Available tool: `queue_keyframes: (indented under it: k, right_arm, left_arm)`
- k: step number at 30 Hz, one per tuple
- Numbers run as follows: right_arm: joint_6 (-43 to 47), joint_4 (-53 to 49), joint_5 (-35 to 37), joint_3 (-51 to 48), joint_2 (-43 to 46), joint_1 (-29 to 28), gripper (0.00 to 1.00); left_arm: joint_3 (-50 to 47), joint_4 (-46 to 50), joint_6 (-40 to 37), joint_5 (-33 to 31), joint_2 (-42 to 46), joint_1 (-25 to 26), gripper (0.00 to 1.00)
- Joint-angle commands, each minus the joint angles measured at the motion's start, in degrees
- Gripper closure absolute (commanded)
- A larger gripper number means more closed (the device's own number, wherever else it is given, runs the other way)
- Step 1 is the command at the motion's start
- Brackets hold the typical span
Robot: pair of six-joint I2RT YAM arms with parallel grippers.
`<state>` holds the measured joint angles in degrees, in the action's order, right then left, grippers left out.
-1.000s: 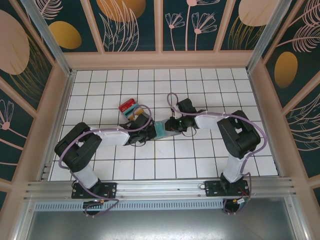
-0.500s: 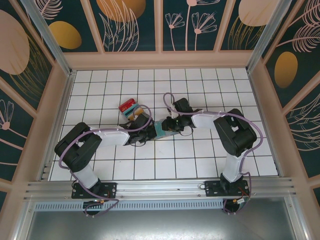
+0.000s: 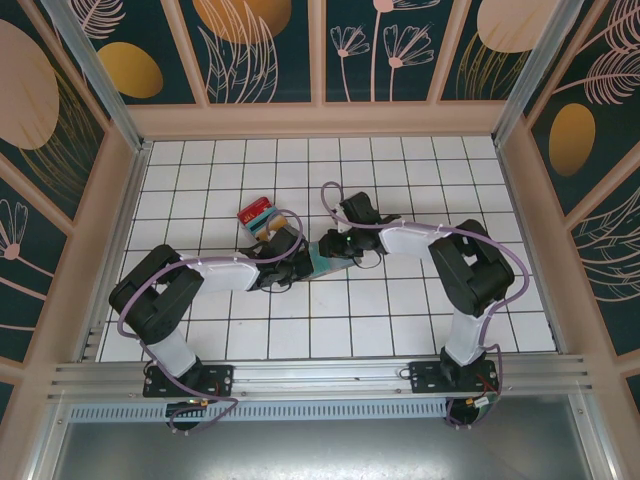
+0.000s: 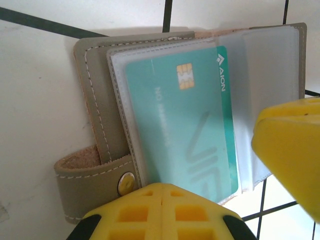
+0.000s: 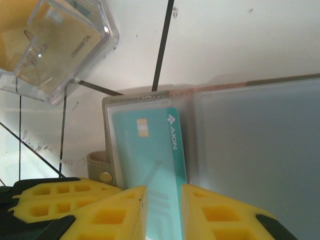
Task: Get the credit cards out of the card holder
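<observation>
Card (image 5: 150,145) between parted fingertips of right gripper (image 5: 162,194)

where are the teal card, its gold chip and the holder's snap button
teal card (image 4: 175,122), left wrist view, face middle
gold chip (image 4: 185,76), left wrist view, centre
snap button (image 4: 126,183), left wrist view, centre

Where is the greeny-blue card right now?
The teal card sits in the clear sleeve of the grey card holder, near the middle of the tiled table in the top view, just right of a clear plastic box.
</observation>
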<state>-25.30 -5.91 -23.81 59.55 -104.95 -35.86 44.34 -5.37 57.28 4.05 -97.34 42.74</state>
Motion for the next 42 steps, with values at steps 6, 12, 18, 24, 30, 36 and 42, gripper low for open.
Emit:
queue_keyframes:
  k: [6, 12, 18, 24, 30, 36, 42]
  right_arm:
    - [1.82, -1.49, 1.79, 0.59, -1.83, -0.43, 0.75]
    - [2.31, -1.34, 1.97, -0.44, -2.46, -0.30, 0.75]
    - [2.31, -0.20, -1.57, -0.56, -3.55, -0.42, 0.76]
    - [2.45, -0.15, -1.96, -0.73, -3.60, -0.44, 0.85]
    - [2.18, -0.04, -1.06, -1.27, -2.67, -0.13, 0.99]
    - [1.89, 0.37, -1.05, -2.06, -1.76, 0.91, 1.00]
    - [1.52, 1.25, -2.11, -3.43, -0.61, 2.74, 1.00]
  left_arm:
    - [-0.75, 0.23, 0.20, 0.78, -0.54, -0.13, 0.94]
    - [-0.70, 0.12, 0.03, 0.87, -0.49, -0.19, 0.94]
    - [-0.48, 0.05, -0.01, 1.14, -2.06, -0.16, 0.94]
    - [-0.57, 0.00, -0.14, 1.13, -2.08, -0.15, 0.94]
    - [-0.57, 0.19, -0.24, 1.20, -2.15, -0.15, 0.94]
    - [-0.74, 1.27, -0.01, 0.69, -2.48, -0.19, 1.00]
    - [-1.44, 1.43, 0.29, 0.70, -2.56, -0.13, 1.00]
